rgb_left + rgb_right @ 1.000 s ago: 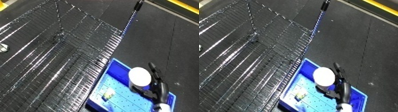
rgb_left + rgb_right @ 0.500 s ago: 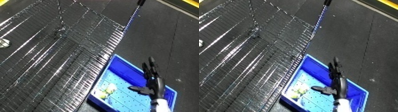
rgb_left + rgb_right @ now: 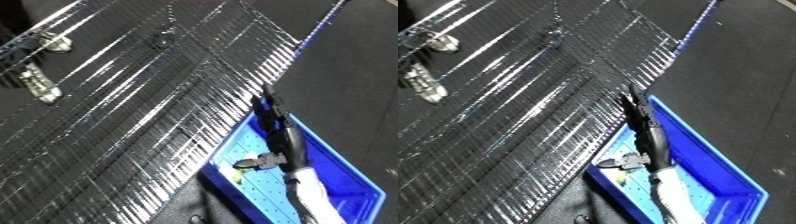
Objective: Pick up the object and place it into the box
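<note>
The right hand (image 3: 282,134) now stretches straight and empty toward 11 o'clock over the blue bin (image 3: 333,155); a second ago it held the white ball. A pale object (image 3: 617,177) lies in the bin's 7 o'clock corner, beside the wire rack (image 3: 151,95).

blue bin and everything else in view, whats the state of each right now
blue bin: upright, open-topped, beside the wire shelf, a small pale object inside near its lower corner
right robot hand: over the bin, fingers straight, holding nothing
small pale object: lying on the bin floor
wire shelf: flat, shoes on the floor visible through its far left edge
left robot hand: not in view
</note>
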Tool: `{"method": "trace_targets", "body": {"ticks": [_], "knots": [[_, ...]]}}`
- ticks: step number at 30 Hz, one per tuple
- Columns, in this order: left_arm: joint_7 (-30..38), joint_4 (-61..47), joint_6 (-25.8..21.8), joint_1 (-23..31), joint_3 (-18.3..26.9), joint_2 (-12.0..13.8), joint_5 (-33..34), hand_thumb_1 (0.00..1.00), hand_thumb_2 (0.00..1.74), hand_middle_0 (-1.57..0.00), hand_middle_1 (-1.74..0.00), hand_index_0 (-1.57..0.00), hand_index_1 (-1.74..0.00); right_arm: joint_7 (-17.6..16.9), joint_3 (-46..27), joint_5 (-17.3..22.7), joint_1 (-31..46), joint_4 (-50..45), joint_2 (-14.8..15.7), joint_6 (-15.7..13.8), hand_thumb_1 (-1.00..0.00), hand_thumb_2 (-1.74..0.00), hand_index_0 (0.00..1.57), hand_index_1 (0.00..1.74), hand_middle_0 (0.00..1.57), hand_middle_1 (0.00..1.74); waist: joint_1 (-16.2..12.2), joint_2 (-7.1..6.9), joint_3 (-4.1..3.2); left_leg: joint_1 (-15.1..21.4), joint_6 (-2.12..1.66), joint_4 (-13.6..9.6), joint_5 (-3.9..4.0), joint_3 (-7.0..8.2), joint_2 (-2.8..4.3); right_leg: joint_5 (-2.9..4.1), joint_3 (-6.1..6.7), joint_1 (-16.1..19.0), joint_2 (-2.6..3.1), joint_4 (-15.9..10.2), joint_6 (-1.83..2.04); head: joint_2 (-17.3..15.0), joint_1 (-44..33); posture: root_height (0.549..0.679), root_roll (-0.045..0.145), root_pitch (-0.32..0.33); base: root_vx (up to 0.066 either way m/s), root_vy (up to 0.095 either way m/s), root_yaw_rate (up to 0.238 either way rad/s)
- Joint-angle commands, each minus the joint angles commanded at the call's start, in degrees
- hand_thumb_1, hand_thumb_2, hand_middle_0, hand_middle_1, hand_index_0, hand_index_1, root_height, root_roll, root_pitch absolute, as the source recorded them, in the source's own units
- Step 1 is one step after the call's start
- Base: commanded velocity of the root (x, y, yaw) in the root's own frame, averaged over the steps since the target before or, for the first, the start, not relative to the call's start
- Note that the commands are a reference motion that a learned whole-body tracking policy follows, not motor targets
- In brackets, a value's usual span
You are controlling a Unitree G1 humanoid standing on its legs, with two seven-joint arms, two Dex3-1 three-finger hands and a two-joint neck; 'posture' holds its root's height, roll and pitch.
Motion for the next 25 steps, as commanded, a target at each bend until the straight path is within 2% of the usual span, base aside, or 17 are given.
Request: {"method": "trace_targets", "body": {"ticks": [2,3,4,6,8,9,10,11,12,13,18,25], "knots": [[-0.3,0.1,0.2,0.0,0.4,0.2,0.3,1.0,1.74,-1.57,-1.74,-1.57,-1.74,0.8,1.0,-0.5,-0.8,-0.2,0.4,0.3,0.0,0.0,0.0,0.0,0.0,0.0,1.0,-0.72,-0.2,-0.1,0.02,-0.4,0.37,-0.83,-0.06,-0.08,-0.45,0.6,0.46,-0.1,-0.22,-0.2,-0.9,0.668,0.075,-0.059,0.011,-0.089,0.316],[-0.3,0.1,0.2,0.0,0.4,0.2,0.3,1.0,1.74,-1.57,-1.74,-1.57,-1.74,0.8,1.0,-0.5,-0.8,-0.2,0.4,0.3,0.0,0.0,0.0,0.0,0.0,0.0,1.0,-0.72,-0.2,-0.1,0.02,-0.4,0.37,-0.83,-0.06,-0.08,-0.45,0.6,0.46,-0.1,-0.22,-0.2,-0.9,0.668,0.075,-0.059,0.012,-0.101,0.349],[-0.5,0.2,0.5,-0.2,0.8,0.4,0.8,1.0,1.74,-1.57,-1.74,-1.57,-1.74,1.4,1.7,-0.9,-1.5,-0.5,0.9,0.6,0.0,0.0,0.0,0.0,0.0,0.0,1.9,-1.38,-0.4,-0.4,0.01,-0.8,0.82,-1.73,-0.1,-0.26,-0.76,1.1,1.09,0.1,-0.51,0.2,-1.7,0.668,0.068,-0.064,0.023,-0.106,0.359],[-0.6,0.3,0.9,-0.5,1.2,0.7,1.3,1.0,1.74,-1.57,-1.74,-1.57,-1.74,1.7,2.3,-1.1,-1.9,-0.7,1.4,0.8,0.0,0.0,0.0,0.0,0.0,0.0,2.8,-2.0,-0.53,-0.7,0.01,-1.1,1.31,-2.71,-0.17,-0.5,-0.98,1.5,1.63,0.4,-0.71,1.2,-2.6,0.667,0.061,-0.07,0.028,-0.13,0.416],[-0.6,0.4,1.0,-0.7,1.4,0.8,1.6,1.0,1.74,-1.57,-1.74,-1.57,-1.74,1.8,2.5,-1.1,-2.1,-0.9,1.6,0.8,0.0,0.0,0.0,0.0,0.0,0.0,3.2,-2.31,-0.58,-0.9,0.05,-1.2,1.53,-3.16,-0.26,-0.54,-1.13,1.6,1.78,0.6,-0.73,1.8,-3.2,0.667,0.058,-0.072,0.022,-0.129,0.402],[-0.5,0.7,1.2,-1.3,1.8,1.0,1.9,1.0,1.74,-1.57,-1.74,-1.57,-1.74,1.6,3.0,-1.1,-2.8,-1.0,2.0,1.1,0.0,0.0,0.0,0.0,0.0,0.0,4.0,-2.93,-0.68,-1.2,0.18,-1.4,2.03,-3.99,-0.52,-0.42,-1.6,1.8,2.03,0.8,-0.72,2.4,-4.7,0.666,0.052,-0.074,0.004,-0.136,0.394],[-0.5,0.7,1.2,-1.3,1.8,1.0,1.9,1.0,1.74,-1.57,-1.74,-1.57,-1.74,1.6,3.0,-1.1,-2.8,-1.0,2.0,1.1,0.0,0.0,0.0,0.0,0.0,0.0,4.0,-2.93,-0.68,-1.2,0.18,-1.4,2.03,-3.99,-0.52,-0.42,-1.6,1.8,2.03,0.8,-0.72,2.4,-4.7,0.666,0.052,-0.074,0.004,-0.136,0.394],[-0.2,0.9,1.3,-2.0,2.0,1.1,2.3,1.0,1.74,-1.57,-1.74,-1.57,-1.74,1.5,3.5,-1.1,-3.8,-0.9,2.3,1.6,0.0,0.0,0.0,0.0,0.0,0.0,4.8,-3.45,-0.77,-1.4,0.27,-1.7,2.49,-4.66,-0.73,-0.07,-2.19,1.9,2.32,0.6,-0.71,2.5,-5.8,0.667,0.048,-0.075,-0.015,-0.105,0.283],[-0.2,0.9,1.3,-2.0,2.0,1.1,2.3,1.0,1.74,-1.57,-1.74,-1.57,-1.74,1.5,3.5,-1.1,-3.8,-0.9,2.3,1.6,0.0,0.0,0.0,0.0,0.0,0.0,4.8,-3.45,-0.77,-1.4,0.27,-1.7,2.49,-4.66,-0.73,-0.07,-2.19,1.9,2.32,0.6,-0.71,2.5,-5.8,0.667,0.048,-0.075,-0.015,-0.105,0.283],[0.0,1.1,1.4,-2.5,2.2,1.2,2.6,1.0,1.74,-1.57,-1.74,-1.57,-1.74,1.5,3.9,-1.1,-4.9,-0.7,2.6,2.1,0.0,0.0,0.0,0.0,0.0,0.0,5.5,-3.77,-0.75,-1.7,0.27,-1.8,2.83,-5.24,-0.73,0.27,-2.67,2.0,2.6,0.2,-0.7,2.5,-7.0,0.667,0.043,-0.076,-0.016,-0.083,0.154],[0.0,1.0,1.8,-2.8,2.8,1.6,3.1,1.0,1.74,-1.57,-1.74,-1.57,-1.74,1.7,4.3,-1.1,-6.1,-0.1,3.3,2.4,0.0,0.0,0.0,0.0,0.0,0.0,6.9,-4.28,-0.32,-2.4,0.11,-1.2,3.3,-6.28,-0.41,0.58,-3.4,2.3,2.95,0.4,-0.69,2.1,-9.1,0.666,0.035,-0.085,-0.012,-0.064,0.108],[-0.6,1.1,2.4,-2.6,3.3,1.8,3.1,1.0,1.74,-1.57,-1.74,-1.57,-1.74,1.1,4.8,-1.2,-6.0,0.7,4.4,2.7,0.0,0.0,0.0,0.0,0.0,0.0,8.0,-4.83,-0.26,-3.1,-0.06,-0.5,3.77,-7.04,-0.2,0.29,-4.0,2.3,3.01,1.2,-0.76,1.2,-13.8,0.665,0.033,-0.093,0.011,-0.033,0.084]]}}
